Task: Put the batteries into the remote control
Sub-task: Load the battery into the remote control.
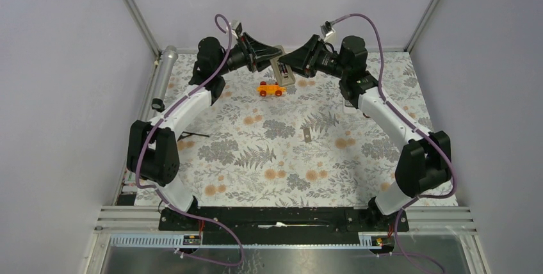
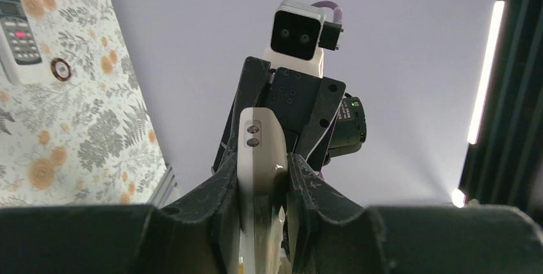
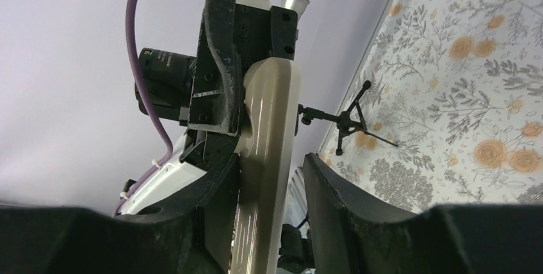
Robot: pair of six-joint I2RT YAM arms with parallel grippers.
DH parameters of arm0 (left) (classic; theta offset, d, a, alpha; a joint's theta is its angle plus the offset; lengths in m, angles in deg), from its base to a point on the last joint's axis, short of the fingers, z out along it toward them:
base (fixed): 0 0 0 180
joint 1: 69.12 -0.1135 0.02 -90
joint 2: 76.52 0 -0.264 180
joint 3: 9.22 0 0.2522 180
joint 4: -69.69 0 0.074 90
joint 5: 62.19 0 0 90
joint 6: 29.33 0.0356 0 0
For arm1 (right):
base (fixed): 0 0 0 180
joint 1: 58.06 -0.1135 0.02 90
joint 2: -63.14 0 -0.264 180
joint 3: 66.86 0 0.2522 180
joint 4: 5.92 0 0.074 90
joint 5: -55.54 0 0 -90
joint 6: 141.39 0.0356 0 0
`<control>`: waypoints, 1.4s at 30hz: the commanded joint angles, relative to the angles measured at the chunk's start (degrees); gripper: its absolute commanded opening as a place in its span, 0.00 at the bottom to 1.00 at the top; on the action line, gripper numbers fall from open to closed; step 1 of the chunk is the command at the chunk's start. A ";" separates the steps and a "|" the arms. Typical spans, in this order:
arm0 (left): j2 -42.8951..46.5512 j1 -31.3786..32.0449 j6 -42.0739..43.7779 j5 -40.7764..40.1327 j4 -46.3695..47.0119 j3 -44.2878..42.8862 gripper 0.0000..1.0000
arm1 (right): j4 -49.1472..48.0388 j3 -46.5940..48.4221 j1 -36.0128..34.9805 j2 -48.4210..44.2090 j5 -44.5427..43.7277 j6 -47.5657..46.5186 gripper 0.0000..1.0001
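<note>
Both arms are raised at the back of the table and meet at the remote control [image 1: 282, 71], held in the air between them. In the left wrist view the remote [image 2: 259, 152] stands edge-on, white-edged, and my left gripper [image 2: 262, 168] is shut on it. In the right wrist view its grey-brown back [image 3: 272, 133] runs between the fingers of my right gripper [image 3: 272, 168]. One finger [image 3: 218, 178] touches it, and the other stands apart with a gap, so the gripper is open around it. The batteries show in the remote's open compartment in the top view.
An orange toy car [image 1: 271, 88] sits under the grippers. A small grey piece [image 1: 308, 134] lies mid-table. A silver cylinder [image 1: 163, 75] lies along the left edge, and a small black tripod [image 3: 349, 120] stands near it. A white remote with a screen [image 2: 16, 31] and a small black ring [image 2: 61, 69] lie on the cloth.
</note>
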 commanded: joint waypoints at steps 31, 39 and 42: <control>9.24 -5.22 33.25 3.87 2.57 2.03 0.00 | 32.89 -4.95 2.99 -10.23 -17.36 -38.18 0.93; 10.25 -6.15 33.69 6.93 7.08 3.40 0.00 | 25.19 -10.83 0.69 -13.66 -10.82 -35.82 0.91; 10.02 -6.15 31.99 8.88 8.42 3.22 0.00 | 10.13 -12.40 0.49 -15.19 2.15 -29.61 0.99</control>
